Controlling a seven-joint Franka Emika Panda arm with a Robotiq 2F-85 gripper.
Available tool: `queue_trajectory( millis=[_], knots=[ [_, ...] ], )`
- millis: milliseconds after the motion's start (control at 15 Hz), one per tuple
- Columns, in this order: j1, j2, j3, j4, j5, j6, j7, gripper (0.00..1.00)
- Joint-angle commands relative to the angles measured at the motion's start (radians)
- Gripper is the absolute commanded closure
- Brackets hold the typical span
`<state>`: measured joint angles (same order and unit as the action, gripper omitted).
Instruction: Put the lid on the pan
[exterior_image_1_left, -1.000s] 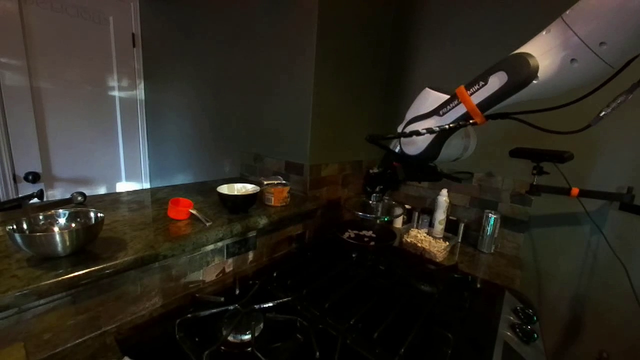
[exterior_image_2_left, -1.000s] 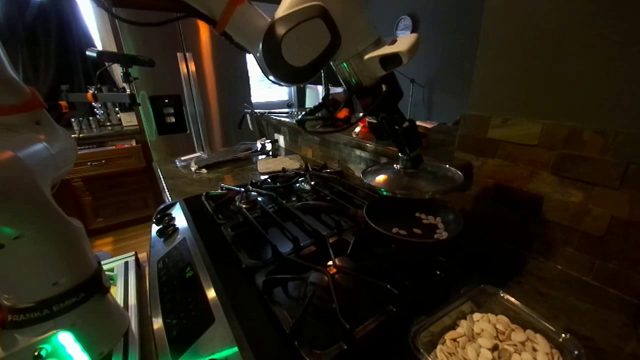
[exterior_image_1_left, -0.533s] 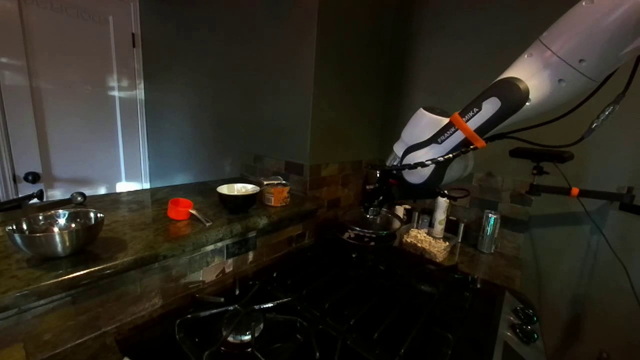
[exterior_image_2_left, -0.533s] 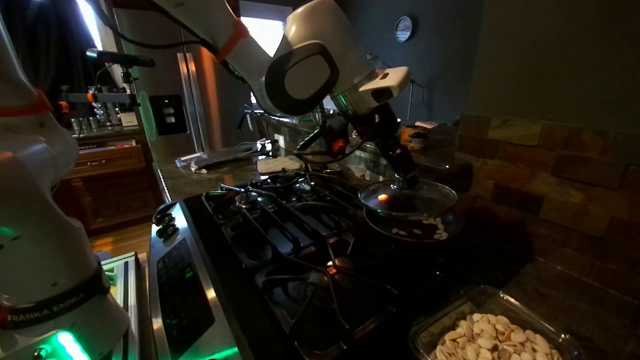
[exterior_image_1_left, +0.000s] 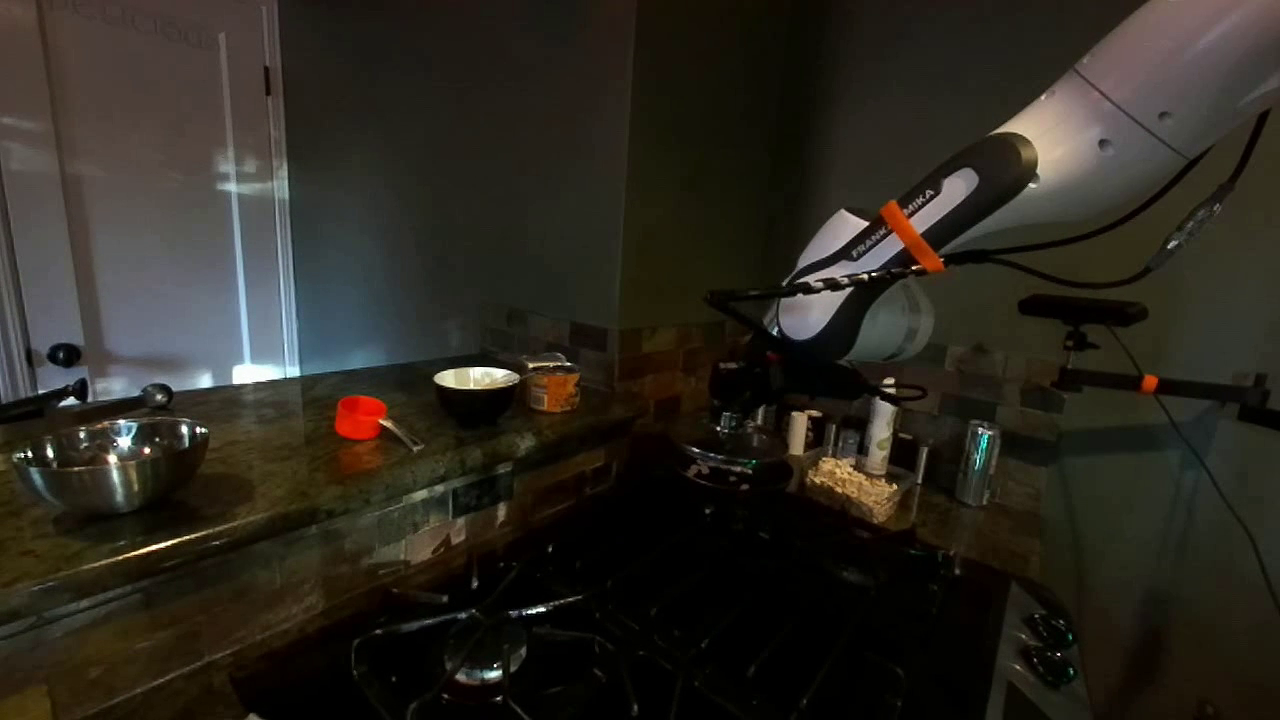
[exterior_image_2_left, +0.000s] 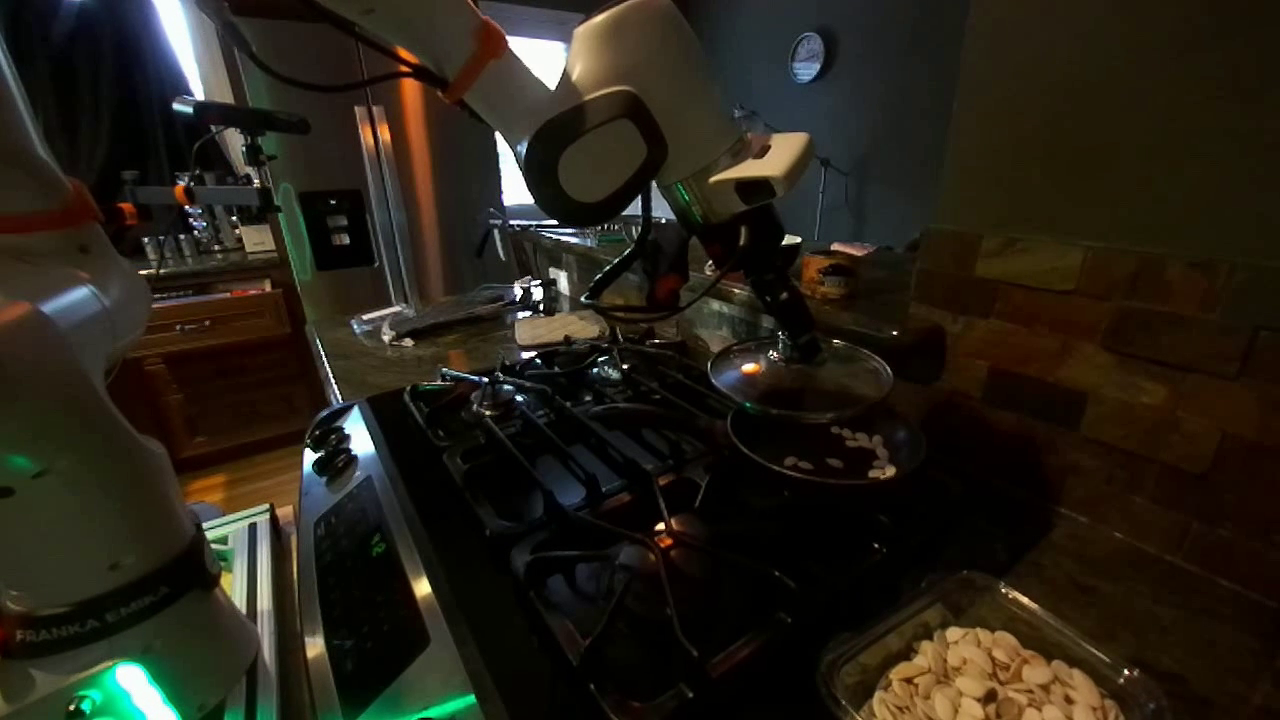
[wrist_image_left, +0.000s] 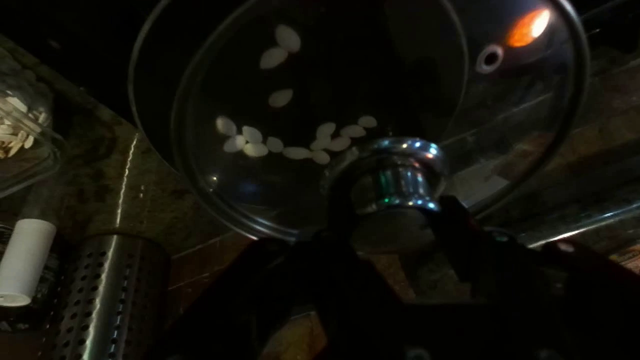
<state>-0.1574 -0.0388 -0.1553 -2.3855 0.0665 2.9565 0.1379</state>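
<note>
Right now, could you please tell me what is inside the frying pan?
Pumpkin seeds lie in the frying pan; the wrist view shows them through the glass lid. There, the lid's knob hides part of the pan's inside.

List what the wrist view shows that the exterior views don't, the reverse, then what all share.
Only wrist view: small round pale-rimmed vent in the clear round glass lid.
Only in an exterior view: silver round metal bowl, red metal-handled cup, round pale wall clock.
All share: that lid, round black pan, pale oval seeds, black tool gripping the lid.
</note>
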Motion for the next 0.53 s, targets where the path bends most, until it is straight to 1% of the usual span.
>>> queue_trajectory(
  millis=[0,333,467],
  knots=[
    [-0.005,0.007,-0.011,0.034,0.040,-0.048,-0.024,0.77],
    [-0.014,0.037,-0.016,0.074,0.028,-0.107,-0.011,0.77],
    [-0.023,0.060,-0.023,0.090,0.014,-0.094,0.004,0.77]
  ],
)
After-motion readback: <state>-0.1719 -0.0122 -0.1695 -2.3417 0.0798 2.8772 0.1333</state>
